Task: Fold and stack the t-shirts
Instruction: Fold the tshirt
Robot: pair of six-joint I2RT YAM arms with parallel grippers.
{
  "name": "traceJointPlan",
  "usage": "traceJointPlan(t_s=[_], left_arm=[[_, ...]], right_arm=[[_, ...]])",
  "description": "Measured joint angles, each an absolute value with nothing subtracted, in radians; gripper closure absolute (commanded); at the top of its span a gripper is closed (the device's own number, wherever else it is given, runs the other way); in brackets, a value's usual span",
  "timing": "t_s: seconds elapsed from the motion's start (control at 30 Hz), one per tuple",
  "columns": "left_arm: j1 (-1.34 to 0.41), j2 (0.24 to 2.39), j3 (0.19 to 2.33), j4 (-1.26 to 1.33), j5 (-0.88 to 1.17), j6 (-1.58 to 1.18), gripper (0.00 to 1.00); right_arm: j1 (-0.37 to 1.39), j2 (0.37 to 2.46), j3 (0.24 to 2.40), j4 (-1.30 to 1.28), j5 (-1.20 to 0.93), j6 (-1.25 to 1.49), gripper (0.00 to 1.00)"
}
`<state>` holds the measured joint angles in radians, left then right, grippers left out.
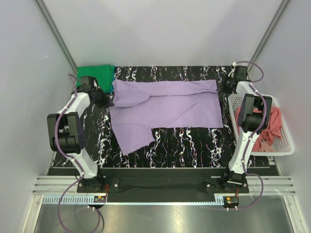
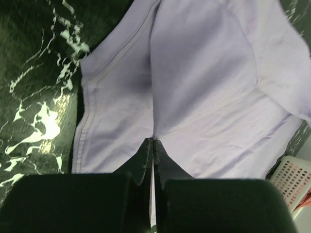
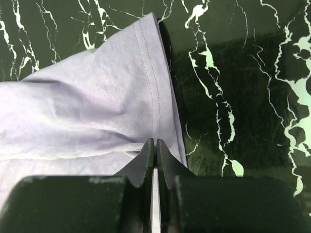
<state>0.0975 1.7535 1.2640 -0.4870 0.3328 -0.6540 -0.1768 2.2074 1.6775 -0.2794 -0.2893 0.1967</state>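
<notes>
A light purple t-shirt [image 1: 167,109] lies spread across the black marbled table [image 1: 194,141], one sleeve pointing toward the near left. My left gripper [image 1: 108,101] is at the shirt's left edge. In the left wrist view it [image 2: 153,141] is shut, pinching the purple t-shirt [image 2: 204,87]. My right gripper [image 1: 225,85] is at the shirt's far right corner. The right wrist view shows it [image 3: 155,141] shut on the stitched hem of the purple t-shirt [image 3: 97,107]. A folded bright green t-shirt [image 1: 95,75] sits at the far left corner. A salmon pink t-shirt [image 1: 271,127] lies crumpled in the basket.
A white lattice basket [image 1: 286,141] stands on the table's right side, beside the right arm; its corner [image 2: 296,177] shows in the left wrist view. Grey walls close in the back and both sides. The arm bases sit along the near edge.
</notes>
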Motion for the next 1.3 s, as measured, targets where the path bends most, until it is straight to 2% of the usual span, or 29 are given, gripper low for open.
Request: traceJointPlan(t_s=[0.07,0.13,0.17,0.2,0.23,0.3,0.37,0.57,0.7,0.93,1.1,1.3], left_arm=[[0.097,1.753,1.253,-0.500,0.334,-0.649,1.00],[0.097,1.753,1.250,-0.509,0.339,-0.645,0.99],[0.097,1.753,1.250,-0.513,0.343,-0.642,0.92],[0.097,1.753,1.250,-0.518,0.345,-0.635,0.69],[0.097,1.753,1.250,-0.526,0.347,-0.625,0.59],[0.097,1.753,1.253,-0.563,0.335,-0.616,0.44],[0.097,1.753,1.268,-0.607,0.319,-0.605,0.40],[0.081,1.730,1.345,-0.648,0.269,-0.597,0.41],[0.023,1.738,1.359,-0.599,0.278,-0.595,0.44],[-0.104,1.750,1.247,-0.542,0.274,-0.626,0.44],[-0.105,1.750,1.169,-0.573,0.217,-0.653,0.45],[-0.099,1.750,1.150,-0.614,0.117,-0.655,0.45]], right_arm=[[-0.177,2.206,1.676,-0.282,-0.279,0.191,0.87],[-0.177,2.204,1.676,-0.284,-0.274,0.189,0.77],[-0.177,2.202,1.676,-0.286,-0.272,0.190,0.73],[-0.177,2.200,1.677,-0.290,-0.270,0.192,0.68],[-0.177,2.198,1.680,-0.297,-0.268,0.193,0.66],[-0.177,2.193,1.697,-0.321,-0.263,0.199,0.62],[-0.177,2.193,1.731,-0.350,-0.264,0.216,0.64],[-0.157,2.195,1.854,-0.439,-0.271,0.263,0.75],[-0.125,2.198,1.904,-0.472,-0.269,0.285,0.76],[-0.097,2.198,1.818,-0.529,-0.204,0.309,0.76],[-0.097,2.198,1.721,-0.574,-0.139,0.311,0.76],[-0.098,2.198,1.707,-0.578,-0.078,0.300,0.76]])
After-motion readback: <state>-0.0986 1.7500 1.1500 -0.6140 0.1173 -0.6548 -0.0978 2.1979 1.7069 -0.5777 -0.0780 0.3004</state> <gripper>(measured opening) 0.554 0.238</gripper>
